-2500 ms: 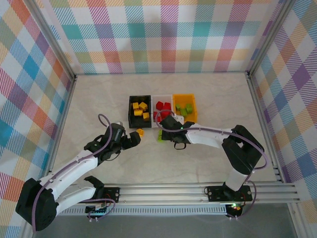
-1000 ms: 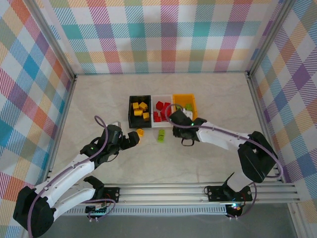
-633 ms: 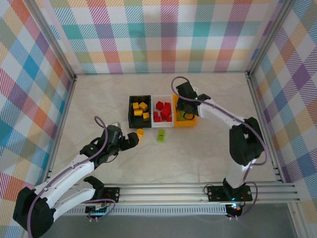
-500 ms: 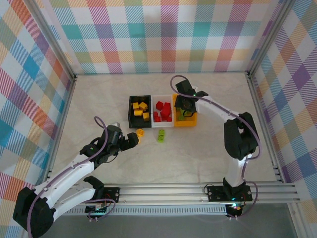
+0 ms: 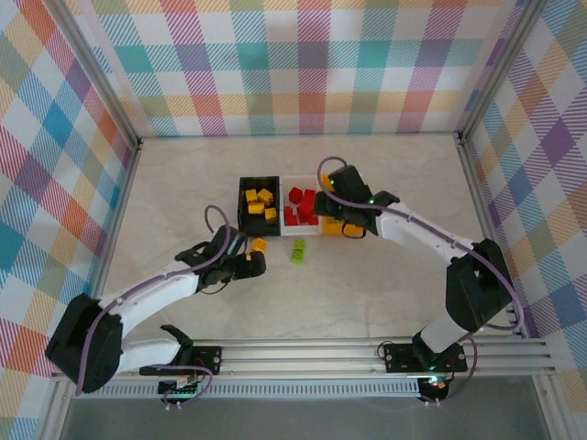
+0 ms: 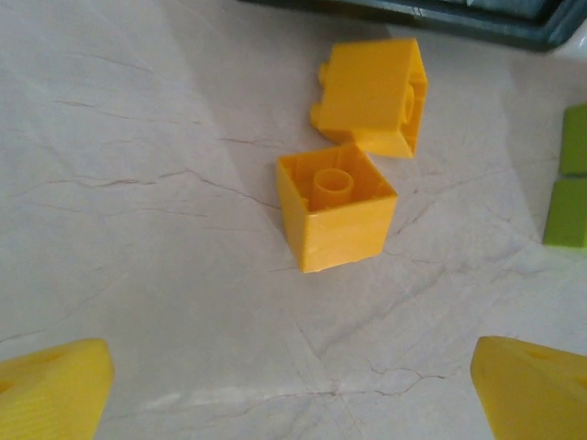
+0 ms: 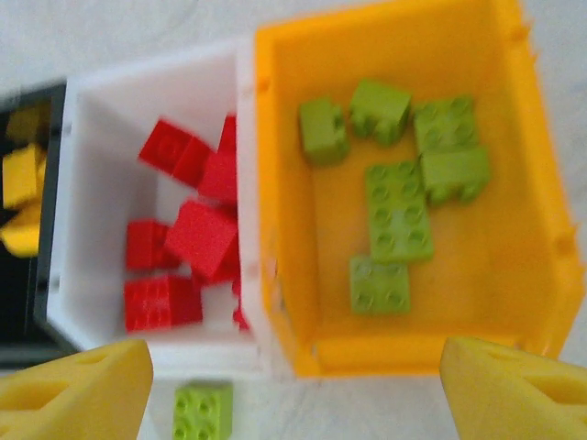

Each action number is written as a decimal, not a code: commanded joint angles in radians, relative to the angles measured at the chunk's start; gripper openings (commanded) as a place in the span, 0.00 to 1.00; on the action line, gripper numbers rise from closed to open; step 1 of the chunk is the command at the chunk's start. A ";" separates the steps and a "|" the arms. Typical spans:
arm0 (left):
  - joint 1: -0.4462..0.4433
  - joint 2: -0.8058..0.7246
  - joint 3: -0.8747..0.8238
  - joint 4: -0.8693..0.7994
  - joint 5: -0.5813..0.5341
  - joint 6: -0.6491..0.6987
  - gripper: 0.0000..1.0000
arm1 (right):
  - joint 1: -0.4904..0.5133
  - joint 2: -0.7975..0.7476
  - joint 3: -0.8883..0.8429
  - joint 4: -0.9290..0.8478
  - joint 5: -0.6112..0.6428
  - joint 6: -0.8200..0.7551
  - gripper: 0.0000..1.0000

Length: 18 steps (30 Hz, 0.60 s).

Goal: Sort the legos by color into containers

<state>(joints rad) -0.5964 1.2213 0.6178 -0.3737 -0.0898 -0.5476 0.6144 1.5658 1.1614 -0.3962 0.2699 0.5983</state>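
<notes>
Midway between the table's [image 5: 394,284] side edges, we poise our open left gripper [image 6: 293,392] over a yellow lego [image 6: 335,213] to pinch next, our right gripper [image 7: 293,385] open above the orange bin [image 7: 541,183].

I work on a flat, pale cream, marble-patterned tabletop [image 5: 385,183]; close up, its surface carries fine reddish-brown veins [image 6: 138,183]. Three upright panels of pastel plaid fabric enclose it: a back wall [image 5: 303,64], a left wall [image 5: 46,183] and a right wall [image 5: 550,183]. Slanting silver aluminium posts [image 5: 92,69] mark the rear corners. A ribbed aluminium rail [image 5: 321,353] runs along the near edge. Lighting is even, shadows soft.
</notes>
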 commanded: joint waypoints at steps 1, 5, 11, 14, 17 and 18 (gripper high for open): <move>-0.040 0.085 0.051 0.027 -0.068 0.071 1.00 | 0.005 -0.023 -0.075 0.041 -0.033 0.043 0.83; -0.045 0.200 0.092 0.051 -0.132 0.102 0.93 | 0.009 -0.064 -0.143 0.072 -0.026 0.072 0.83; -0.046 0.314 0.127 0.128 -0.182 0.125 0.80 | 0.011 -0.105 -0.166 0.075 -0.012 0.078 0.83; -0.046 0.346 0.140 0.153 -0.177 0.129 0.70 | 0.011 -0.119 -0.170 0.074 0.000 0.074 0.83; -0.046 0.368 0.149 0.163 -0.176 0.131 0.62 | 0.011 -0.122 -0.173 0.074 -0.002 0.072 0.83; -0.046 0.372 0.151 0.166 -0.176 0.130 0.59 | 0.011 -0.125 -0.175 0.074 0.000 0.072 0.83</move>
<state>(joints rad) -0.6346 1.5635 0.7486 -0.2710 -0.2596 -0.4259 0.6231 1.4609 0.9977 -0.3351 0.2527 0.6628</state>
